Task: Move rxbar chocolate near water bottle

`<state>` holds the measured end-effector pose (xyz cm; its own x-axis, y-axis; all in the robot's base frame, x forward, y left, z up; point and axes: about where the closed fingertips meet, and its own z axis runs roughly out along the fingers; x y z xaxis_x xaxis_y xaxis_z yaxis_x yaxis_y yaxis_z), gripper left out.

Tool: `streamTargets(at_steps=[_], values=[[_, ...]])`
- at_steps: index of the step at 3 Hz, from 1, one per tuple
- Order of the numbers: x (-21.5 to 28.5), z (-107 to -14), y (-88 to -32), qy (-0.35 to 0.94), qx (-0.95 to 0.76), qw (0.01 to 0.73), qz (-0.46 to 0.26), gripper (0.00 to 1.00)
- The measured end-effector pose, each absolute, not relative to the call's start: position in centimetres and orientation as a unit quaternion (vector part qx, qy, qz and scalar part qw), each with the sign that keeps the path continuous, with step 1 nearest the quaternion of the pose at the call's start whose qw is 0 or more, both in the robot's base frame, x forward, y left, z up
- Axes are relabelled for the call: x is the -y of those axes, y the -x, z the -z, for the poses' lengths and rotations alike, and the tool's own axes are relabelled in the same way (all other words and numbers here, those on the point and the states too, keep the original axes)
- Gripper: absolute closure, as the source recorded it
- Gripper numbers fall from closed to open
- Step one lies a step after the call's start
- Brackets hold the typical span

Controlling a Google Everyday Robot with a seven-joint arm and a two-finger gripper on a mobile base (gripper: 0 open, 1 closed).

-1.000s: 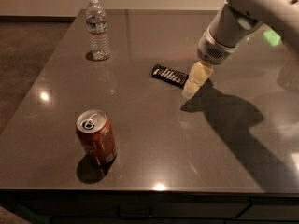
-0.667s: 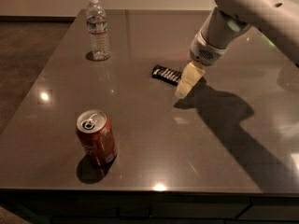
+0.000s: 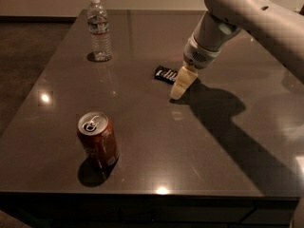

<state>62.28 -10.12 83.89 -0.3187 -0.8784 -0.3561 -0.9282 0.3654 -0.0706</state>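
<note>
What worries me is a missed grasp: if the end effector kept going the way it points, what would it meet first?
Probably the table beside the chocolate bar, not the bar itself. The end effector slants down over that spot, though depth is unclear and it might clip the bar's edge.

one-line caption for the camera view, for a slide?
Gripper low beside the rxbar chocolate on the dark table; water bottle upright at far left, red soda can near the front edge.

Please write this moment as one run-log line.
gripper: low beside rxbar chocolate | rxbar chocolate: flat on table, apart from water bottle | water bottle: upright
</note>
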Motion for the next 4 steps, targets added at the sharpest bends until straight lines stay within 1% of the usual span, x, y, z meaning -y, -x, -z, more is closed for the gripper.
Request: streamTargets(at_steps=[1,2,3,4], values=[[9.6,-83.6,-62.6,0.562,-0.807,0.164,-0.079,0.41],[9.3,-83.5,-62.9,0.564,-0.806,0.158,-0.083,0.73],[9.3,-83.6,-62.9,0.564,-0.806,0.158,-0.083,0.95],[8.6,-84.5,-63.4,0.572,-0.800,0.162,-0.079,1.00]])
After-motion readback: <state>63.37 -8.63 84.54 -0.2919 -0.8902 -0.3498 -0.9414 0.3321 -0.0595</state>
